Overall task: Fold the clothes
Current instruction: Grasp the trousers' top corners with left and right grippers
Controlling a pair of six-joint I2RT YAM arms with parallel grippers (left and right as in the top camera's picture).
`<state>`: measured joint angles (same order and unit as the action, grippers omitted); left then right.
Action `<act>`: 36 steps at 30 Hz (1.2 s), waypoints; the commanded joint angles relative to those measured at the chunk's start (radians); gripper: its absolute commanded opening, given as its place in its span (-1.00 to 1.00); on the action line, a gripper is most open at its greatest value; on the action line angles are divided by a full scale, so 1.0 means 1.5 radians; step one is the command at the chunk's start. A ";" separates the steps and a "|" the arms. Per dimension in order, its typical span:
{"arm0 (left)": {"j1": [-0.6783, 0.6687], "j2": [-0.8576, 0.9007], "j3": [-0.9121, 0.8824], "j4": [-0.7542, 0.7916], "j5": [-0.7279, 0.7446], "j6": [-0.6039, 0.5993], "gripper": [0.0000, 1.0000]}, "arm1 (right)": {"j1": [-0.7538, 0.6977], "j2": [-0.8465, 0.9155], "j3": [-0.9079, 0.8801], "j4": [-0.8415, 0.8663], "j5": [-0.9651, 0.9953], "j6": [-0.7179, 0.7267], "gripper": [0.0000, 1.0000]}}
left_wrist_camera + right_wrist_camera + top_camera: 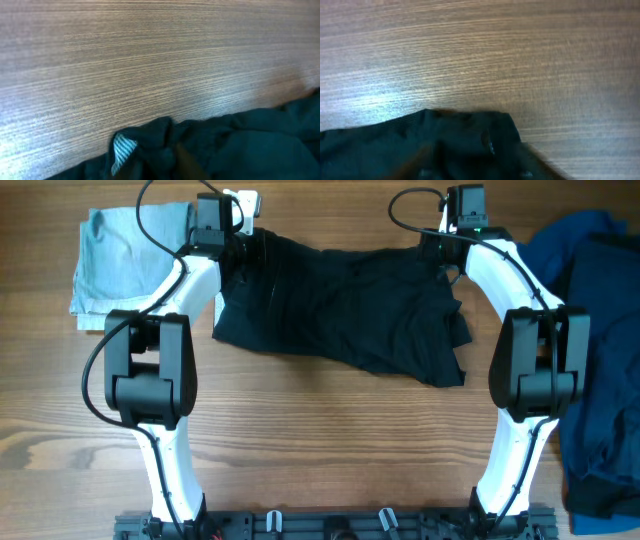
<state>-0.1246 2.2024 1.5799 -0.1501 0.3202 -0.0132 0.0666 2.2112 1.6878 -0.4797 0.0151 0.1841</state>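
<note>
The left hand point(228, 242) is seen from overhead at the far left corner of the black shorts point(340, 300), and the right hand point(447, 242) at their far right corner. Whether either is spread or pinching the cloth cannot be told: the fingers are covered by the wrist bodies from above and are not made out in the wrist views.

The shorts are spread, rumpled, across the middle of the desk point(330, 450), towards its far side, with their near edge lying nearer on the right than on the left.

Only the overhead view shows the pale blue garment point(125, 260), laid flat at the far left just beside the left arm, and the dark blue garments point(600, 350), heaped at the right edge.

Only the left wrist view shows a bunched fold of the shorts at the bottom of its frame, with a pale striped patch point(122, 149) turned out at the fold. In the right wrist view a blurred corner of the dark cloth is seen lying on bare wood grain.
</note>
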 commanded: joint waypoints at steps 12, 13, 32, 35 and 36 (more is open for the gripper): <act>0.001 -0.021 0.007 0.000 0.008 0.003 -0.74 | 0.003 0.017 -0.013 0.041 -0.006 0.001 0.32; 0.001 -0.021 0.007 0.000 0.008 0.003 -0.73 | 0.003 0.017 -0.014 0.046 -0.006 0.002 0.32; 0.002 -0.026 0.007 -0.002 0.008 0.003 -0.92 | 0.002 0.012 -0.065 0.118 -0.011 -0.003 -0.91; 0.002 -0.045 0.007 -0.017 0.008 0.003 -0.92 | 0.002 -0.012 -0.063 0.100 -0.011 -0.003 -0.91; 0.002 -0.056 0.007 -0.025 0.008 0.003 -0.92 | 0.003 -0.025 -0.063 0.089 -0.011 -0.002 -0.92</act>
<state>-0.1246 2.1986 1.5795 -0.1688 0.3233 -0.0105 0.0666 2.2116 1.5917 -0.3153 0.0074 0.1818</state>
